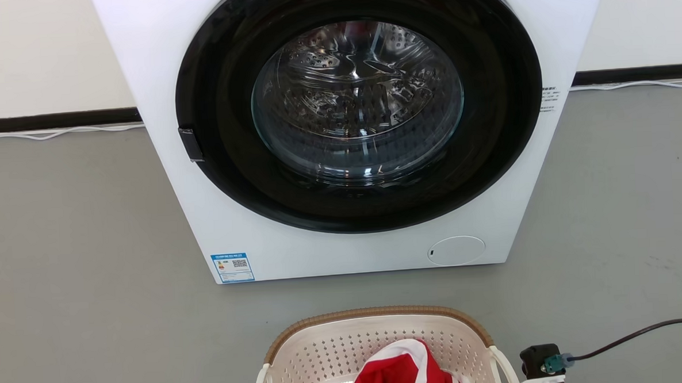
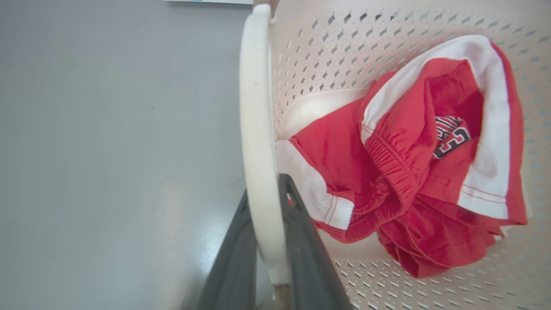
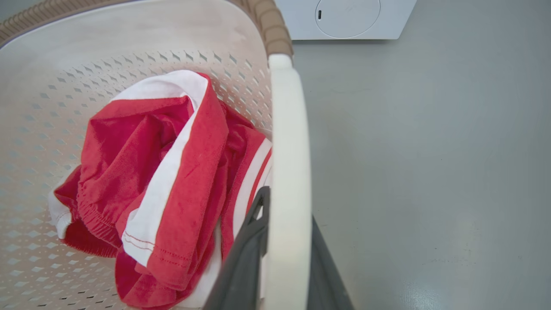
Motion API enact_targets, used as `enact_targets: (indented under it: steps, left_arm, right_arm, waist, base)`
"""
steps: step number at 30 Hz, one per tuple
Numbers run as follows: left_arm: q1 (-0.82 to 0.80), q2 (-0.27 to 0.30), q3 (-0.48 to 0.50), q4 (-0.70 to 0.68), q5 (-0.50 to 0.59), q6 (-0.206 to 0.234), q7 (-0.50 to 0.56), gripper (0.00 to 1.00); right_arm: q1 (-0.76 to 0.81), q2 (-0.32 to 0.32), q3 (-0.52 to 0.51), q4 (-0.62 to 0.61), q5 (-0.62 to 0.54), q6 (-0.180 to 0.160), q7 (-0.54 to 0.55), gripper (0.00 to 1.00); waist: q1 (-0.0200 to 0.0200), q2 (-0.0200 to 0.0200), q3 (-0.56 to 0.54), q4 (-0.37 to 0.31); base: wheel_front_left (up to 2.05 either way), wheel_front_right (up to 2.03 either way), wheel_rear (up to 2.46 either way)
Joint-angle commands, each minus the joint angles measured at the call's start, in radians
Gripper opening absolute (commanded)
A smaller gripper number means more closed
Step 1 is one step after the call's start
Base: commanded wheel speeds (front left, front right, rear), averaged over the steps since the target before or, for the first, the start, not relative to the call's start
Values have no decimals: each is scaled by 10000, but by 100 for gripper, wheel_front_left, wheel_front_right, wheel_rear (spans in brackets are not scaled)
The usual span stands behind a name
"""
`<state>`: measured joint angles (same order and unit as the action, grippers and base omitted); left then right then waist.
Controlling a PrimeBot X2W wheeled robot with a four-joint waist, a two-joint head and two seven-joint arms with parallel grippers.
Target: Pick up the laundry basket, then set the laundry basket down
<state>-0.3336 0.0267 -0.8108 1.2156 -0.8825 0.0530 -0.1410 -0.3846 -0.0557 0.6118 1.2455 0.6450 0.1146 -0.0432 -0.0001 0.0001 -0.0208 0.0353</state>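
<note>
The laundry basket (image 1: pixel 375 315), cream perforated plastic with a brown woven-look rim, sits at the bottom centre of the head view, facing the washer. A red and white garment (image 1: pixel 403 367) lies crumpled inside it. In the left wrist view my left gripper (image 2: pixel 264 193) is shut on the basket's white loop handle (image 2: pixel 254 107), one dark finger on each side. My right gripper (image 3: pixel 286 211) is likewise shut on the other loop handle (image 3: pixel 288 129). Whether the basket touches the floor cannot be told.
A white front-loading washing machine (image 1: pixel 344 254) with a shut round glass door stands directly ahead, close to the basket's far rim. Grey floor (image 1: pixel 79 255) stretches to both sides. A dark cable (image 1: pixel 641 332) runs from my right wrist (image 1: pixel 541 362) off to the right.
</note>
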Motion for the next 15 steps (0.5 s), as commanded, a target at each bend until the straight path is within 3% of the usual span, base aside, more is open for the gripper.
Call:
enact_targets:
  steps: [1,15]
  left_arm:
    - [-286,235,208,-38,-98,162,-112,0]
    - [-385,235,-18,20,-469,199,-139,0]
  right_arm:
    - [20,55,295,-100,6,161,-94,0]
    - [-191,55,787,129,572,161,-220,0]
  waist:
    - [1,-1,-1,-1]
    - [1,-1,106,-36]
  base:
    - [0,0,0]
    - [0,0,0]
